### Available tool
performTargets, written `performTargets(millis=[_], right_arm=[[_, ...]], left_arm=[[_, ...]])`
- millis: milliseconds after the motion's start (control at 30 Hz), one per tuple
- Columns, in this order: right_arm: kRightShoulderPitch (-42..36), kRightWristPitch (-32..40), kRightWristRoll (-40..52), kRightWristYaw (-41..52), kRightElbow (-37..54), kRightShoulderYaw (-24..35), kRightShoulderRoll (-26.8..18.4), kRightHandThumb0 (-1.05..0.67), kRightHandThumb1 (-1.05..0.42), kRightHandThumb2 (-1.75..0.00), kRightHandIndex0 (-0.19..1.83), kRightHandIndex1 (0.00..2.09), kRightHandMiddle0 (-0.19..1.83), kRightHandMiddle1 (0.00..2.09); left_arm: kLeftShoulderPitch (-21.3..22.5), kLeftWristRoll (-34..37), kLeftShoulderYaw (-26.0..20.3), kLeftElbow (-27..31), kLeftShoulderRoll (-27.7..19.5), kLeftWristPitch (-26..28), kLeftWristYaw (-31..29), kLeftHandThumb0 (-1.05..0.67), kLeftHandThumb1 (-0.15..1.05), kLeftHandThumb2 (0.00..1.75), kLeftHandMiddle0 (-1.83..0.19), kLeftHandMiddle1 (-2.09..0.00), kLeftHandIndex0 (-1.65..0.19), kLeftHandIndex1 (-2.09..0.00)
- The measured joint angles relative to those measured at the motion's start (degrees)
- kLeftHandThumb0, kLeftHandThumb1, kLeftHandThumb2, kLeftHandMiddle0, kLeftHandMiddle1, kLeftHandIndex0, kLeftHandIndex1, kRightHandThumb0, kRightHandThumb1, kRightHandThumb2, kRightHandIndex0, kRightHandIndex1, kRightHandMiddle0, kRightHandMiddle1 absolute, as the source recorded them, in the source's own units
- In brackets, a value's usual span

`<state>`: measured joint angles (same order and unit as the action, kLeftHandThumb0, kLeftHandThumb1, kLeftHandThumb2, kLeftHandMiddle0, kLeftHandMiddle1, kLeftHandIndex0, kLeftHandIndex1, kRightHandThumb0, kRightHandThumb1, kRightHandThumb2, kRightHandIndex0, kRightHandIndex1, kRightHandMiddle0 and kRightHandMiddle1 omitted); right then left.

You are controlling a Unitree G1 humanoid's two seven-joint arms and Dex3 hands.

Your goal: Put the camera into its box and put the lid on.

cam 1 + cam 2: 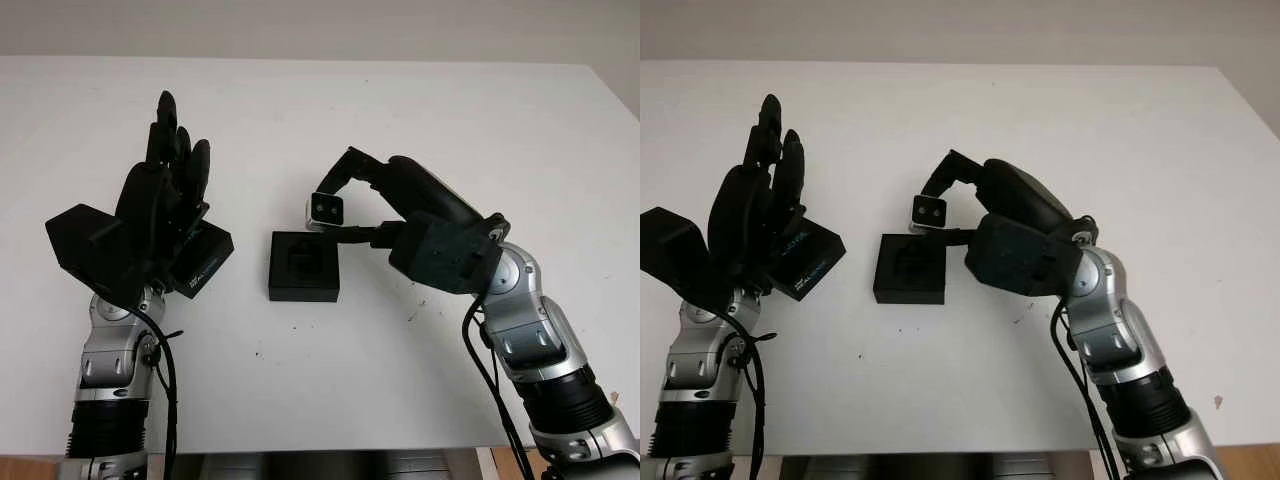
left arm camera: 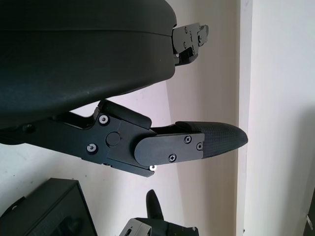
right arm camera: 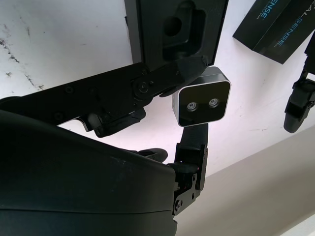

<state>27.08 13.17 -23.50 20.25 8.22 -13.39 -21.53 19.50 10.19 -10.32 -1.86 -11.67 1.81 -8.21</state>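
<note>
White bench point(image 1: 420, 110) carries a black box point(image 1: 304, 265), open at the top, with a moulded recess in its dark insert. The right hand point(image 1: 345, 205) is closed on the camera point(image 1: 325, 209), a small silver-cased unit with a dark face and two round lenses. One finger curls over the far side of the camera and another presses in from the near side, so the camera is pinched between them. It is held clear of the bench, just above the far right corner of the box and not yet in the recess. In the right wrist view the camera point(image 3: 204, 103) faces the lens squarely, with the box point(image 3: 174, 29) right behind the fingers point(image 3: 192, 147) that hold it.

Away to the other side of the box from the right hand, the left hand point(image 1: 165, 195) is raised above the bench, open and holding nothing. Beneath it and just beside its palm lies the lid point(image 1: 205, 258), a flat black piece with pale printed lettering on its side, tilted askew on the bench. The lid is apart from the box, with a strip of bare bench between them.
</note>
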Motion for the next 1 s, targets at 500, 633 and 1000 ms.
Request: performTargets(millis=[500, 633, 1000], right_arm=[[0.0, -3.4, 0.0, -0.7, -2.9, -1.5, 1.5, -0.42, -1.05, -0.09, 0.34, 0.06, 0.29, 1.69], [0.0, -4.7, -0.1, -0.7, -4.1, -1.8, 1.5, -0.42, -1.05, -0.10, 0.33, 0.06, 0.27, 1.67], [-0.1, -5.8, -0.2, -0.2, -4.7, -1.8, 1.2, -0.40, -1.05, -0.08, 0.32, 0.05, 0.28, 1.64]], left_arm=[[0.0, 0.0, 0.0, 0.0, 0.3, -0.5, 0.2, -0.71, 1.05, 0.48, 0.19, 0.00, 0.19, 0.00], [0.0, 0.0, 0.0, 0.0, 0.3, -0.5, 0.1, -0.70, 1.05, 0.49, 0.19, 0.00, 0.19, 0.00], [0.0, 0.0, 0.0, 0.0, 0.3, -0.5, 0.1, -0.71, 1.05, 0.49, 0.19, 0.00, 0.19, 0.00]])
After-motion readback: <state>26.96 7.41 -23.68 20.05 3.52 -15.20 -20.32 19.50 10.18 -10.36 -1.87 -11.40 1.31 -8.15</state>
